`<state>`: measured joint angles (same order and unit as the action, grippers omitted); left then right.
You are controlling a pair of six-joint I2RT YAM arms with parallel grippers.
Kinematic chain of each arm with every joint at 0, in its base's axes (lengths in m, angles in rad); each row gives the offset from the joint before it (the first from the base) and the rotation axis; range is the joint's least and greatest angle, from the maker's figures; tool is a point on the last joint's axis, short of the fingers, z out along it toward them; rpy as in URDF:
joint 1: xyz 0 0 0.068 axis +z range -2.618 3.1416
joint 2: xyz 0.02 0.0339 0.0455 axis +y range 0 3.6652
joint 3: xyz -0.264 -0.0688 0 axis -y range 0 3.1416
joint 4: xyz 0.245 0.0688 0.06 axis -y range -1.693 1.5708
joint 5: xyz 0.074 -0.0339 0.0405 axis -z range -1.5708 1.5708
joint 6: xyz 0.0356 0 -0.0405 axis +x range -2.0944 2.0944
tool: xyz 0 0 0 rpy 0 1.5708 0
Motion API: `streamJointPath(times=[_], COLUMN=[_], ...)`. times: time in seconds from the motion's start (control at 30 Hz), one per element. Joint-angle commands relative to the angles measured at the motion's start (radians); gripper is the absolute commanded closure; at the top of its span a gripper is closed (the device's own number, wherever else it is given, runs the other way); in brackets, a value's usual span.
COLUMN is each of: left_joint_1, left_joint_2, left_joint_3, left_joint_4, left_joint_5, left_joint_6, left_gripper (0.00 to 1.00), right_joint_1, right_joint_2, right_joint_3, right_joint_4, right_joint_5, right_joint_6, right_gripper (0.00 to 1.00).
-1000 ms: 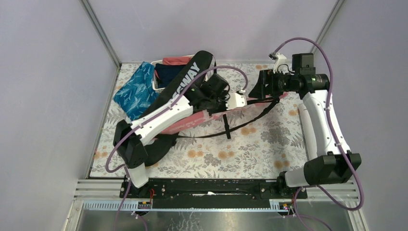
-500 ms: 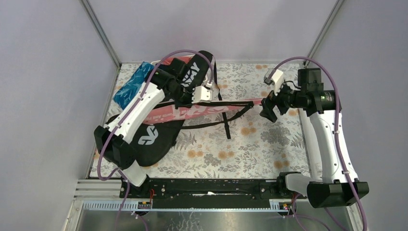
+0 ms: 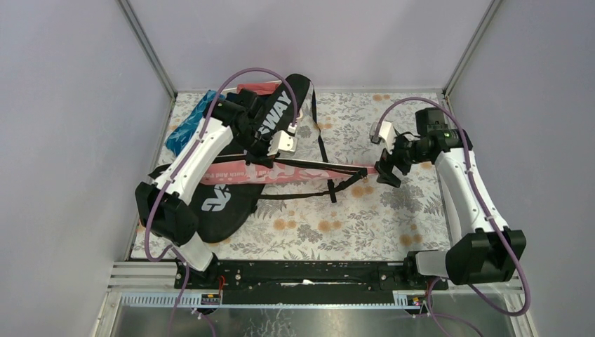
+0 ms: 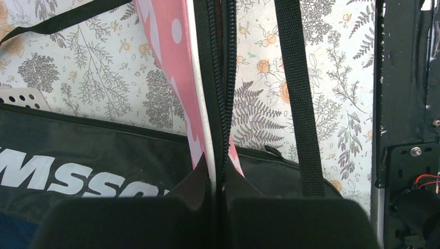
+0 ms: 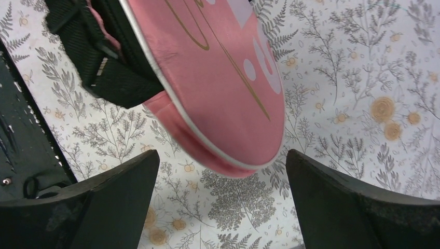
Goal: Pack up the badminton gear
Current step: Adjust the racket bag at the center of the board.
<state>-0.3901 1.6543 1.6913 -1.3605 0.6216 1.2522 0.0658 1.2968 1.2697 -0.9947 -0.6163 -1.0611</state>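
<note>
The pink racket bag (image 3: 226,173) lies across the table from left to right, partly over the black "CROSSWAY" racket bag (image 3: 275,111). My left gripper (image 3: 274,156) is shut on the pink bag's zipper edge (image 4: 217,155), with the black bag (image 4: 78,155) underneath. My right gripper (image 3: 385,173) stands wide open just beyond the pink bag's narrow end (image 5: 218,78). Its fingers (image 5: 117,199) flank that end without touching it. No rackets or shuttlecock tube show.
A black shoulder strap (image 3: 322,146) trails over the floral tablecloth (image 3: 393,217) from the bags. Blue patterned cloth (image 3: 186,126) and a red garment (image 3: 254,88) sit at the back left. The black rail (image 3: 302,272) runs along the near edge.
My left arm swung left and nearer, dragging the pink bag with it. My right gripper dropped toward the table, opened wider and no longer touches the bag's end.
</note>
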Motion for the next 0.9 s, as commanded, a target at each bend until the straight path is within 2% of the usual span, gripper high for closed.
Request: streamJointPath(times=[0.0,0.1,0.23,0.4,0.5,0.57,0.6,0.77,0.87], left_joint_1=[0.017,0.022,0.029,0.028,0.029,0.028,0.028,0.028,0.027], left_joint_2=[-0.030,-0.012,0.023,0.036,0.014,0.003,-0.004,-0.054,-0.097], left_joint_3=[-0.011,-0.007,0.001,-0.039,-0.088,-0.106,-0.117,-0.169,-0.202], left_joint_4=[-0.024,-0.027,-0.025,0.088,0.190,0.254,0.292,0.509,0.663], left_joint_5=[0.078,0.090,0.129,0.169,0.192,0.202,0.202,0.165,0.138], left_joint_6=[0.042,0.041,0.021,-0.087,-0.166,-0.224,-0.261,-0.429,-0.558], left_gripper=[1.00,1.00,1.00,1.00,0.92,0.80,0.70,0.36,0.25], right_joint_1=[0.018,0.049,0.083,0.084,0.085,0.085,0.085,0.085,0.085], right_joint_2=[0.033,0.059,0.081,0.078,0.064,0.051,0.046,0.027,0.028], right_joint_3=[-0.039,-0.067,-0.106,-0.118,-0.125,-0.135,-0.141,-0.168,-0.180], right_joint_4=[0.061,0.078,0.123,0.141,0.137,0.140,0.143,0.166,0.176], right_joint_5=[-0.041,-0.044,-0.046,-0.040,-0.045,-0.049,-0.052,-0.080,-0.109], right_joint_6=[-0.083,-0.095,-0.070,-0.043,-0.031,-0.025,-0.023,0.002,0.022], right_gripper=[0.00,0.04,0.22,0.58,0.76,0.84,0.85,0.90,0.93])
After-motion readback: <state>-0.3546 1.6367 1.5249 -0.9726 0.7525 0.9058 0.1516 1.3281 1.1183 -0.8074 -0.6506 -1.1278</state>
